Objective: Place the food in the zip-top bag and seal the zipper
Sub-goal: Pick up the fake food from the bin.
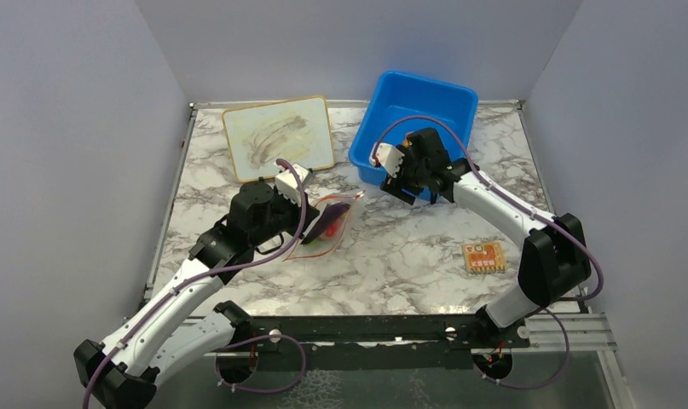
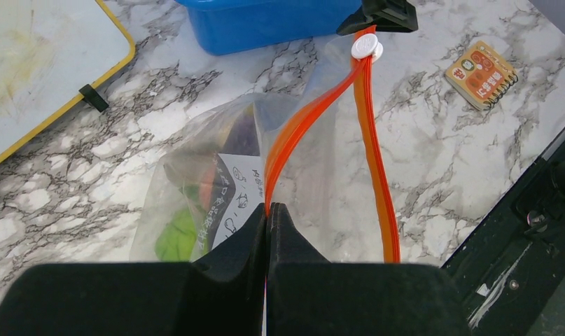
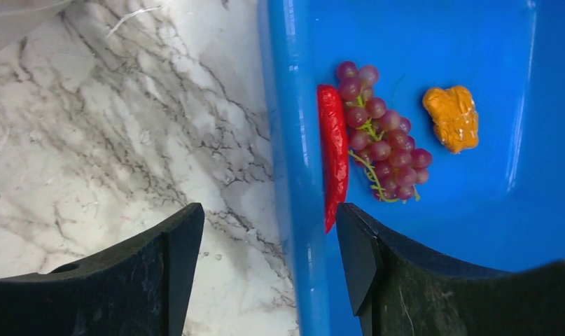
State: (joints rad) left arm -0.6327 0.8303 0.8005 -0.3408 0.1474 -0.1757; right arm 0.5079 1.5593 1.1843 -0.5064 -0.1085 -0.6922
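Observation:
The clear zip-top bag (image 1: pixel 327 223) lies on the marble between the arms, its mouth gaping. My left gripper (image 2: pixel 267 210) is shut on one lip of the bag (image 2: pixel 314 175), pinching the orange-red zipper (image 2: pixel 286 143). The other zipper lip (image 2: pixel 377 175) runs apart from it and meets it at a white slider (image 2: pixel 366 47). A green lime (image 2: pixel 176 238) and a purple eggplant (image 2: pixel 241 133) show inside. My right gripper (image 3: pixel 269 231) is open, straddling the blue bin's near wall (image 3: pixel 286 105). In the bin lie a red chili (image 3: pixel 333 154), a grape bunch (image 3: pixel 379 136) and an orange piece (image 3: pixel 452 117).
The blue bin (image 1: pixel 425 98) stands at the back right. A yellow-framed whiteboard (image 1: pixel 278 136) lies at the back left. A flat orange card (image 1: pixel 482 256) rests near the right arm's base. A black rail (image 1: pixel 366 328) runs along the front edge.

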